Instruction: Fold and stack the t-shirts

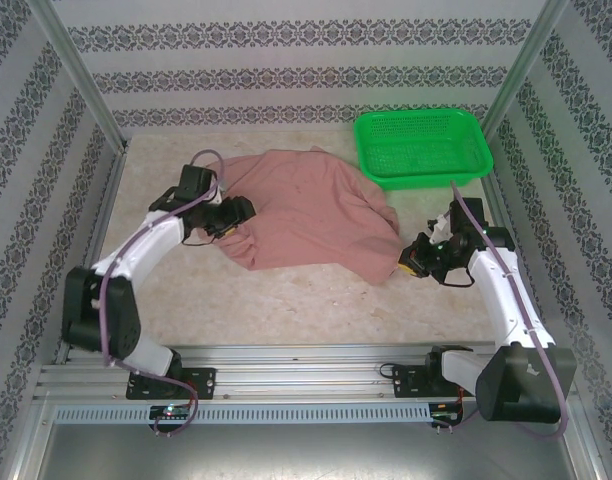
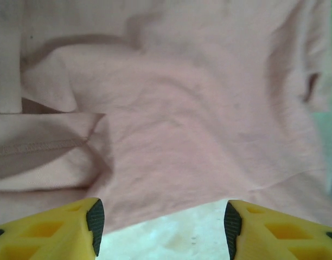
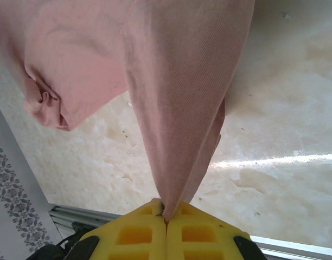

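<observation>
The left gripper [image 1: 229, 216] is hanging with its yellow fingers [image 2: 57, 230] parted and nothing between them. Bare table [image 1: 316, 300] is showing in the gap, and the near edge of the t-shirt [image 1: 306, 215] is lying just beyond the tips. The right gripper [image 1: 418, 262] is clamping shut on the shirt's right end, and in the right wrist view the cloth is rising out of the pinch as a taut, peaked fold.

The pink shirt is lying rumpled across the middle of the table between the two arms, with one sleeve doubled over on its left side. The work appears to be at the spreading stage — no neat fold is showing, and no stack is forming. The next move probably calls for the left gripper to close on the hem or sleeve just in front of it, so both arms can draw the shirt flat.

The green mesh basket [image 1: 426, 178] is sitting at the far right of the table, just beside the shirt's far edge. Nothing is lying in it, as far as the top view is showing.
</observation>
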`<action>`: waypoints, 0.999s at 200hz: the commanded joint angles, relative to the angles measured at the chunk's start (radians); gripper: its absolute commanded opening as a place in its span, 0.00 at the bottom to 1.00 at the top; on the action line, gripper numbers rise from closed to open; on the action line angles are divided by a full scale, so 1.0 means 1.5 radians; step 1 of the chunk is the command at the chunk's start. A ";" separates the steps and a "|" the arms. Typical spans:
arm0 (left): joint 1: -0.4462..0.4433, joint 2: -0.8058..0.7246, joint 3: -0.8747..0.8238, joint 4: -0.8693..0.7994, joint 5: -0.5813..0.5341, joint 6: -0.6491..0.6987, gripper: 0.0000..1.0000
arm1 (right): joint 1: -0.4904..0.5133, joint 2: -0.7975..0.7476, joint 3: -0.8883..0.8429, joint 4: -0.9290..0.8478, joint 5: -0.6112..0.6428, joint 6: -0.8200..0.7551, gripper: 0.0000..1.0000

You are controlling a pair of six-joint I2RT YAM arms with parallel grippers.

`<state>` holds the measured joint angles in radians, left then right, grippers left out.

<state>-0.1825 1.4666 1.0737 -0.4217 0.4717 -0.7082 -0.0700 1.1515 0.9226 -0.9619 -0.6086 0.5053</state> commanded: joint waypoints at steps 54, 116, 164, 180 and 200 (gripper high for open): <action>-0.005 -0.036 -0.171 0.199 -0.102 -0.256 0.50 | -0.003 0.025 0.007 -0.006 -0.003 -0.031 0.00; -0.054 0.071 -0.186 0.357 -0.134 -0.340 0.39 | -0.004 0.019 -0.009 -0.001 -0.005 -0.033 0.00; -0.124 0.101 -0.197 0.360 -0.156 -0.355 0.43 | -0.004 0.014 -0.019 -0.002 -0.001 -0.041 0.00; -0.125 0.086 -0.224 0.381 -0.158 -0.365 0.44 | -0.006 0.014 -0.021 -0.002 -0.005 -0.041 0.00; -0.125 0.034 -0.211 0.305 -0.188 -0.325 0.47 | -0.006 0.012 -0.021 -0.002 -0.004 -0.041 0.00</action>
<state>-0.3668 1.6016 0.7528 0.0959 0.2611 -1.2240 -0.0700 1.1862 0.9028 -0.9581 -0.6098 0.4637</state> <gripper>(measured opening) 0.457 0.061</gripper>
